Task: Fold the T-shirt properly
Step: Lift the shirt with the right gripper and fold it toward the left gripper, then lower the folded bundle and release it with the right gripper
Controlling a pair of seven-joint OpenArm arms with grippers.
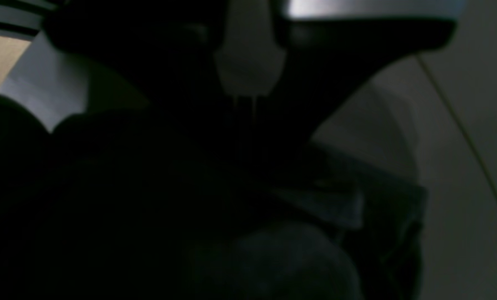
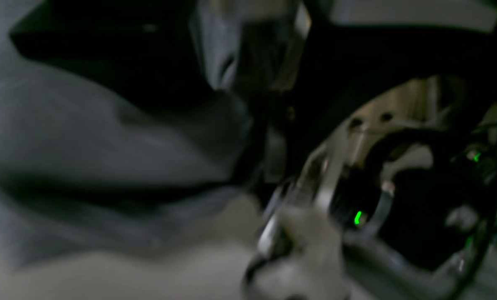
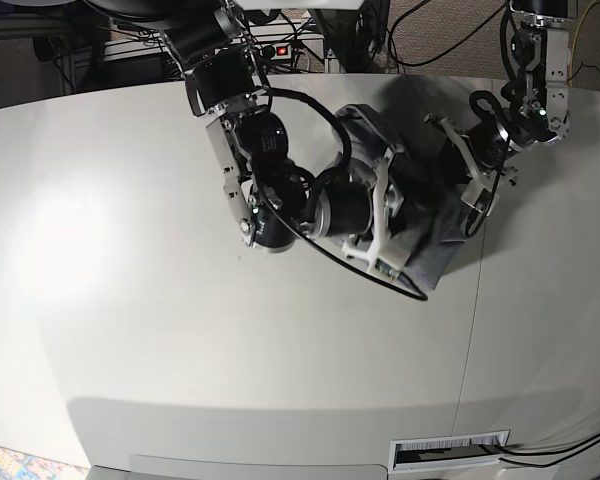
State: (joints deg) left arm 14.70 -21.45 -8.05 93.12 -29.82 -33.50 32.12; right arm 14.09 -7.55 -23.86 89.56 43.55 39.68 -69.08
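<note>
Under both arms, toward the table's (image 3: 130, 330) far right, the T-shirt (image 3: 435, 255) lies bunched; left gripper (image 3: 470, 205) is closed, right gripper's state unclear.

A pale, smooth table (image 3: 180, 330) carries the bunched grey T-shirt (image 3: 442, 248) near its far right side.
</note>
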